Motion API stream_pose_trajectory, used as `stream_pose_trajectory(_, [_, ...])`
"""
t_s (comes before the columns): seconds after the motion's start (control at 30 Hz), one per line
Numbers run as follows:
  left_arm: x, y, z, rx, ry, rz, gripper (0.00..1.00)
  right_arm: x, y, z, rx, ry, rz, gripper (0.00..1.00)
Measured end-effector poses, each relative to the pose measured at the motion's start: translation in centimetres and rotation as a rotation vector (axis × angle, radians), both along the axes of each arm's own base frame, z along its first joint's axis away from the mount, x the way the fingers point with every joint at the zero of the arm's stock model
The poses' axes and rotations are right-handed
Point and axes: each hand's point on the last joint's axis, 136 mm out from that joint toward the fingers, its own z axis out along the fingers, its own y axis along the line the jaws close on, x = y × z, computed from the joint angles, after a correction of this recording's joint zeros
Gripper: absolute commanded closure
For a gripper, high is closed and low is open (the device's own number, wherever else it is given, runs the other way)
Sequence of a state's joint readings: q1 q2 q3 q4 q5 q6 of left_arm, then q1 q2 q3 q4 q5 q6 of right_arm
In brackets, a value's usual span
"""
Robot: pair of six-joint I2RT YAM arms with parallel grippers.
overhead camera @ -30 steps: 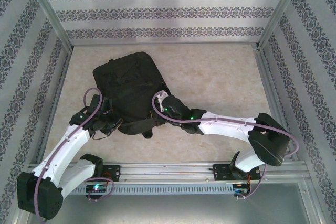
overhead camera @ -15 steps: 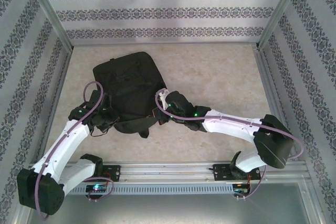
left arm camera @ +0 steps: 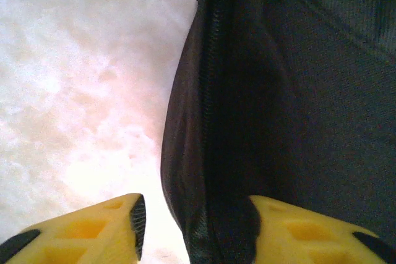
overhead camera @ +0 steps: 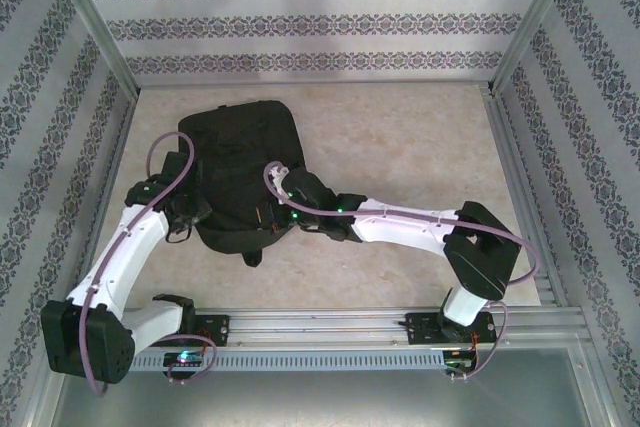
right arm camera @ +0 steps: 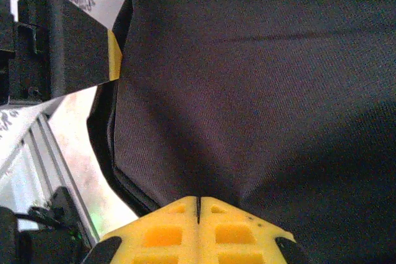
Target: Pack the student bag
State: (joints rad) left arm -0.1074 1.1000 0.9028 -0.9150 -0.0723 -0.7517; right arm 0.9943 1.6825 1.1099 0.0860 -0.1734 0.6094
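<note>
Black student bag (overhead camera: 236, 147) flat on table (overhead camera: 420, 137), interior hidden, contents unseen

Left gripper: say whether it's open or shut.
Open. The left gripper has its fingers apart, with the edge of the bag between them and table showing beside one.

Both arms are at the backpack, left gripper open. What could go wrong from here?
1. The left gripper stands open astride the edge of the backpack; closing may catch a thin fold that slips out.
2. The right gripper is shut against the soft fabric; a push could drag the whole backpack across the smooth table.
3. A loose strap trails near the arms and could snag.
</note>
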Motion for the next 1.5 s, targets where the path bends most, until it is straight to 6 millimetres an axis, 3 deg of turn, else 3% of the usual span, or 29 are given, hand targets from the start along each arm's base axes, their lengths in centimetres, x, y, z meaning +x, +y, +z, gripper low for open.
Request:
stream_pose_trajectory(0.2, [-0.7, -1.8, 1.8, -0.144, -0.078, 0.025, 0.38, 1.7, -0.3, 0.6, 0.07, 0.087, -0.075, 1.0])
stream_pose_trajectory(0.4, [-1.8, -4.1, 2.9, -0.288, -0.113, 0.047, 0.32, 1.8, -0.3, 0.5, 0.083, 0.115, -0.096, 1.0])
stream_pose_trajectory(0.67, [-4.4, -8.0, 0.2, -0.384, -0.001, 0.049, 0.36, 1.8, -0.5, 0.1, 0.086, 0.128, -0.107, 1.0])
stream_pose_trajectory(0.83, [-4.3, -9.8, -0.5, -0.403, 0.013, 0.055, 0.38, 1.8, -0.7, -0.4, 0.088, 0.13, -0.117, 1.0])
stream_pose_trajectory(1.13, [-3.7, -9.8, -2.9, -0.404, 0.016, 0.142, 0.45, 1.5, -1.3, -1.8, 0.064, 0.135, -0.128, 1.0])
stream_pose_trajectory(1.23, [-3.3, -9.9, -3.6, -0.405, 0.017, 0.153, 0.55, 1.3, -1.6, -2.5, 0.054, 0.143, -0.128, 1.0])
stream_pose_trajectory(1.37, [-2.9, -10.1, -4.0, -0.416, 0.007, 0.161, 0.76, 0.8, -1.5, -2.8, 0.058, 0.157, -0.106, 1.0])
stream_pose_trajectory(1.5, [-2.8, -10.2, -4.2, -0.418, -0.001, 0.159, 0.9, 0.1, -1.1, -2.5, 0.078, 0.178, -0.063, 0.91])
